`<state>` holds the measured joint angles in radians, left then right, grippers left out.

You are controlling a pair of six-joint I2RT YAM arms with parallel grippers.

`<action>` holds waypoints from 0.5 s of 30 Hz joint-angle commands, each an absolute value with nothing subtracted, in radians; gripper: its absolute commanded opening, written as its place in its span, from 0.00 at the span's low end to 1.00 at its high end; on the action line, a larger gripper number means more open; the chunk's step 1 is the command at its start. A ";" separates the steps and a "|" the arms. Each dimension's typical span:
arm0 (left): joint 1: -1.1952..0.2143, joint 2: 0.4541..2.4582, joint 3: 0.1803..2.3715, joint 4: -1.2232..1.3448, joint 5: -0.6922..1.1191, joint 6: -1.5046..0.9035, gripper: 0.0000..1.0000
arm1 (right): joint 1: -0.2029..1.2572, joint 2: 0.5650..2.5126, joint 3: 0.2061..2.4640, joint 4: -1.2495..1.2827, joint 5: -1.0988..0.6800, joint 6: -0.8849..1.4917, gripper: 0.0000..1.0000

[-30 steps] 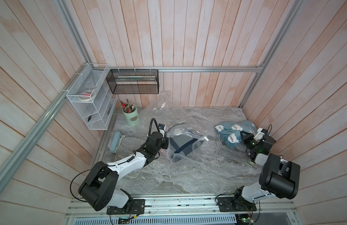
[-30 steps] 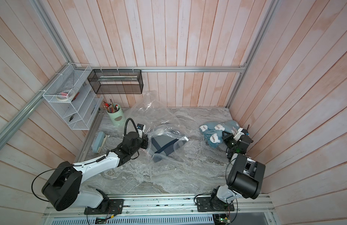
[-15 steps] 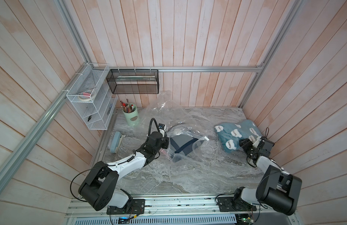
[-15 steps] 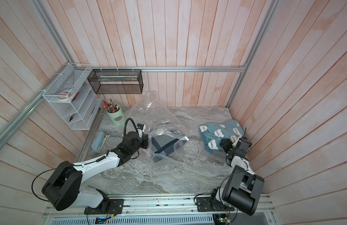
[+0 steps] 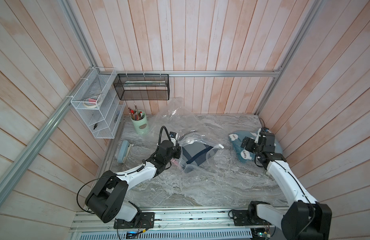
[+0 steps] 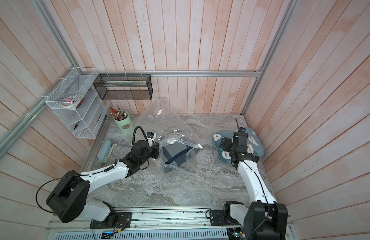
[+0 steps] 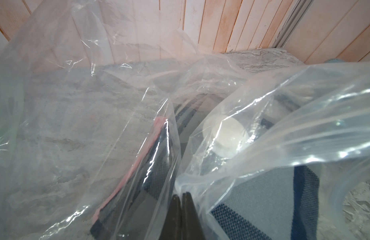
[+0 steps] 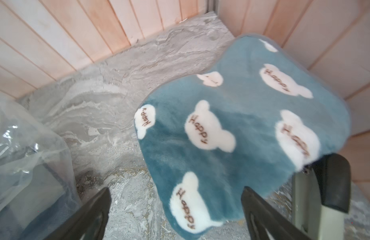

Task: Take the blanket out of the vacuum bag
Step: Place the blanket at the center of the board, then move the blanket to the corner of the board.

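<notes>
Pale pink plank walls (image 5: 200,41) close in a grey marble-patterned table (image 5: 200,187). On it a large transparent crinkly plastic vacuum bag (image 5: 211,159) sprawls at the middle, its round white valve (image 7: 225,133) facing up. The left pincer (image 7: 181,199) is pressed together on a fold of the bag's film beside a folded grey cloth with navy stripes (image 5: 195,153) that lies inside. The teal fleece blanket with white bear patches (image 8: 242,116) lies fully outside the bag, on the table in the far right corner, well apart from the plastic. The right pincer (image 8: 175,191) hangs spread wide just over the blanket's near edge, gripping nothing. The blanket looks not yet dealt with, so the step in hand is probably gripping it again with the right arm. To do it well, come straight down with the jaws wide so no fingertip drags the soft pile or flips the edge, and stay clear of the side wall close by. If the striped cloth must also come out, the left grip should hold firm on the film while the right arm enters at the open zip edge.
</notes>
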<state>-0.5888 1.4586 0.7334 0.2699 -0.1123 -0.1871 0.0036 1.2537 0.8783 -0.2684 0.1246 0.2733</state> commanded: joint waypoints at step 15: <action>-0.580 1.423 0.741 0.256 -0.142 -0.176 0.00 | 0.134 1.833 1.111 -0.370 0.562 0.029 0.98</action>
